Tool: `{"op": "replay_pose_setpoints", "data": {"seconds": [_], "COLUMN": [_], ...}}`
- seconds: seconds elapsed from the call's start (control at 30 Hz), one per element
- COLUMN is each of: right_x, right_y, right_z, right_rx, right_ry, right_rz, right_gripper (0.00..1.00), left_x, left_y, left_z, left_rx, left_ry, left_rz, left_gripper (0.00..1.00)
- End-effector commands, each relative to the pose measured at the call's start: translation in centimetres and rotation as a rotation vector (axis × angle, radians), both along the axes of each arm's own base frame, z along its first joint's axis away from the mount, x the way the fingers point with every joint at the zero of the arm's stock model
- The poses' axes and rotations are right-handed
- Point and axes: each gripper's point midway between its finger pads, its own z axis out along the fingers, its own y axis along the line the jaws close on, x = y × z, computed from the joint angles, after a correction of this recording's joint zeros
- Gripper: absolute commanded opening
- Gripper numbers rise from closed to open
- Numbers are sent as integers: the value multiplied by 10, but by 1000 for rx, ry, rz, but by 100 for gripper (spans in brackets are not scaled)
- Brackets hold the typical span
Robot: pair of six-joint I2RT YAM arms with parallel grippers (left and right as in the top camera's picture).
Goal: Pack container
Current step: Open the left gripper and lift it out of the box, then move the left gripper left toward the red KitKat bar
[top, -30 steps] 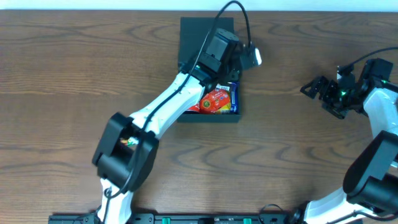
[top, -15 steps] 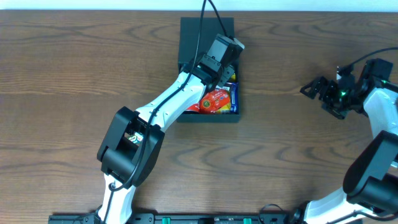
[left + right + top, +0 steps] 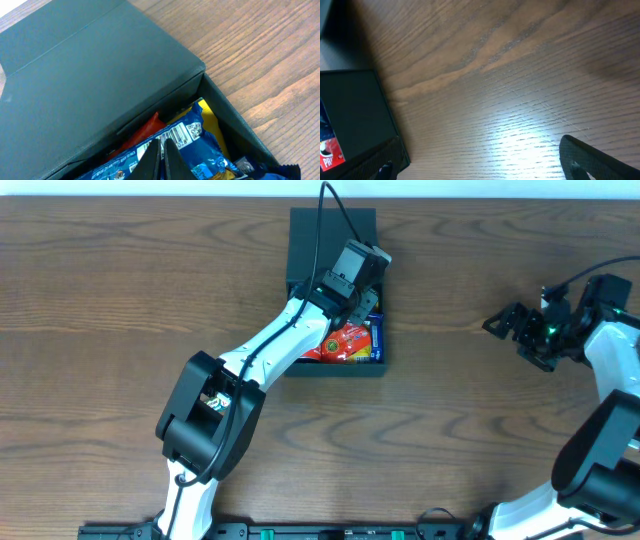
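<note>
1. The left arm's wrist has rolled round over the last second and now sits almost still above the container point(image 3: 335, 370), which lies at 12 o'clock on the surface point(image 3: 120, 300), up by the far edge.
2. The left gripper point(image 3: 161, 155) is pinched fully shut with nothing in it, its tips poised just over the blue packet point(image 3: 200, 155). I cannot tell whether they touch it.
3. Inside the box, a red packet point(image 3: 347, 342) fills the 6 o'clock end and the blue one runs along the 3 o'clock wall. A yellow packet point(image 3: 210, 117) peeks out from under the blue.
4. The flap lid point(image 3: 90, 85) is not down yet, and the packets show past its edge.
5. The right gripper point(image 3: 497, 323) has not budged. It sits wide open and empty at 3 o'clock, well apart from the box.
6. My read is that loading looks unfinished. A closed, empty gripper settling over the contents suggests tamping the packets down or going for the lid.
</note>
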Motion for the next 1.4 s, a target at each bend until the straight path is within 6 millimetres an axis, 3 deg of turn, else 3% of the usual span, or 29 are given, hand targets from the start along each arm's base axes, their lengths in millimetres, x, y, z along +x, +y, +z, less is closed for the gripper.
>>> {"op": "replay_pose_setpoints", "data": {"seconds": [0.0,0.2,0.33,0.47,0.57,0.87,1.0,1.17,1.37], "right_x": [6,6,6,7,6,7,7,7,7], "right_y": [-1,-1,-1,-2,-5,-5,-5,-5,-6], "right_z": [14,14,14,14,13,13,13,13,13], "right_rx": [-26,-26,-27,-32,-48,-53,-49,-43,-47], "right_ry": [-47,-47,-48,-49,-42,-43,-41,-36,-37], "right_rz": [23,23,23,22,16,15,7,-5,-5], "right_gripper": [99,99,99,99,99,99,99,99,99], "left_x": [-8,1,6,12,3,-43,-64,-104,-172], "left_y": [6,2,5,33,52,86,104,132,138], "left_z": [-20,0,37,80,103,131,128,100,77], "left_rx": [19,-13,-34,26,98,188,303,505,381], "left_ry": [51,-9,-81,-192,-224,-149,-98,78,398], "left_rz": [10,17,41,146,152,123,52,-167,-446], "left_gripper": [6,6,6,6,6,6,6,6,6]}}
